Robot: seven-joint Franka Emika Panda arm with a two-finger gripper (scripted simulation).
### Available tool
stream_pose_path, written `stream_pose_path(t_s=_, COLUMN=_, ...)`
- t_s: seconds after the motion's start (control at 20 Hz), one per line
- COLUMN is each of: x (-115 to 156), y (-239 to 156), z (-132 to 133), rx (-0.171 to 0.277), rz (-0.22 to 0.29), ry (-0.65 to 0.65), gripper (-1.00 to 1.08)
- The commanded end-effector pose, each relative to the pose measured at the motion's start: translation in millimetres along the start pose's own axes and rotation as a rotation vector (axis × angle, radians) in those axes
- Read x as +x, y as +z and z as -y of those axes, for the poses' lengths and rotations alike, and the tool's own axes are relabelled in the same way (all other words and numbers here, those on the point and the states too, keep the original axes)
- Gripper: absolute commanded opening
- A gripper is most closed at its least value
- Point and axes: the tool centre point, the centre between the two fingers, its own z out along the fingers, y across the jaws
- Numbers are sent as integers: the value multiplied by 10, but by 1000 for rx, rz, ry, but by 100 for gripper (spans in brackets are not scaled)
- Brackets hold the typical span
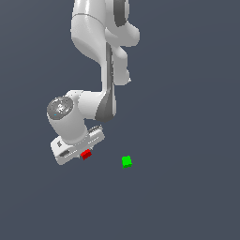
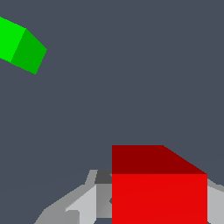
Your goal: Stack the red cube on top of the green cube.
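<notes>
A: How is the arm posed?

B: It reaches down from the top of the exterior view, wrist bent, with the gripper (image 1: 83, 153) low over the surface.

A: And the fingers?

B: Clamped on the red cube (image 1: 86, 154), which sits between them; the wrist view shows a grey finger (image 2: 83, 203) pressed against the cube (image 2: 158, 192).

A: The green cube (image 1: 126, 161)?

B: Apart from the fingers, towards the exterior view's right, resting on the plain dark grey-blue surface (image 1: 187, 197).
</notes>
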Motion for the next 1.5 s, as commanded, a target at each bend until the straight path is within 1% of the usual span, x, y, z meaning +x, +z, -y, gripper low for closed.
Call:
stream_pose_path(t_s=0.0, x=-2, y=-139, z=3, rx=0, rz=0, ry=0, gripper=-100)
stream_pose_path(t_s=0.2, x=4, y=-251, z=-3, rx=0, rz=0, ry=0, gripper=-100)
stream_pose_path(t_s=0.45, x=11, y=-257, z=-5, rx=0, rz=-1, ry=0, gripper=-100)
stream_pose_path(t_s=0.7, x=110, y=-209, z=115, rx=0, rz=-1, ry=0, gripper=-100)
stream_pose_path(t_s=0.95, x=353, y=-92, z=404, rx=0, rz=-1, ry=0, gripper=-100)
stream_pose_path(t_s=1.25, x=787, y=114, z=906, rx=0, rz=-1, ry=0, gripper=-100)
stream_pose_path(t_s=1.45, x=1039, y=230, z=1180, rx=0, rz=-1, ry=0, gripper=-100)
